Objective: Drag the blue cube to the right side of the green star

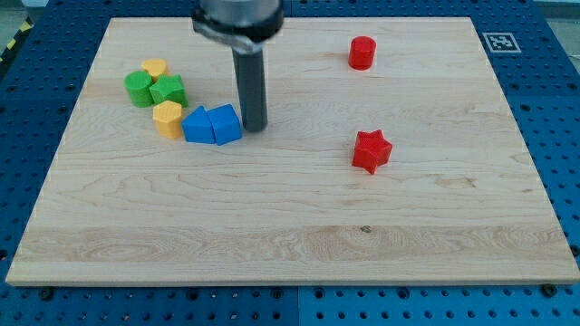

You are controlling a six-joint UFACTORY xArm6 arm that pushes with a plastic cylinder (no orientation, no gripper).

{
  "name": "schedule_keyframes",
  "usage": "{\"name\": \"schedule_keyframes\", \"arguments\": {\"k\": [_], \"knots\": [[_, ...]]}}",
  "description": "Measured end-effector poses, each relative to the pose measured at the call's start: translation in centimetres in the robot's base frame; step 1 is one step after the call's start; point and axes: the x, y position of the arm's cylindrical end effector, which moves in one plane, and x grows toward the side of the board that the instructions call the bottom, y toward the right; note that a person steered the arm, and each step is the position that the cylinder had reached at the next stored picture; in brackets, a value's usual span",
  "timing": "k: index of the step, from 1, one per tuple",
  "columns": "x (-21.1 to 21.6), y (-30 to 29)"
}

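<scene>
**Inspector:** State the position at the time of inspection.

**Assessor:** The surface (299, 244) carried a cluster toward the view's left. The green star (169, 90) served as landmark. A green cylinder (139, 88) touched it on the view's left, one yellow block (156, 68) sat just above it, another yellow block (168, 118) just below.

**Inspector:** And the blue cube?

**Assessor:** Two blue blocks lay touching, below and to the right of the star. The blue triangle sat nearer the lower yellow block; the cube adjoined it on the right. Which was the true cube was hard to tell.

**Inspector:** The arm?

**Assessor:** No claw was fitted, so no open or closed state applied; the arm ended in a rod. My tip (255, 126) stood just right of the blue pair, touching or nearly touching the outer one, lower right of the star.

**Inspector:** Progress?

**Assessor:** In my judgement, incomplete. The cube lay below the star's right side, not level with it. It needed moving upward and slightly left. From there the tip could only push leftward. The red cylinder (362, 52) and red star (372, 150), far right of the landmark, were uninvolved.
</scene>
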Motion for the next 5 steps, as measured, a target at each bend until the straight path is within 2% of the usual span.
{"name": "schedule_keyframes", "arguments": {"k": [1, 2, 3, 5], "knots": [[5.0, 1.2], [5.3, 0.1], [1.9, -1.9], [1.3, -3.3]]}}
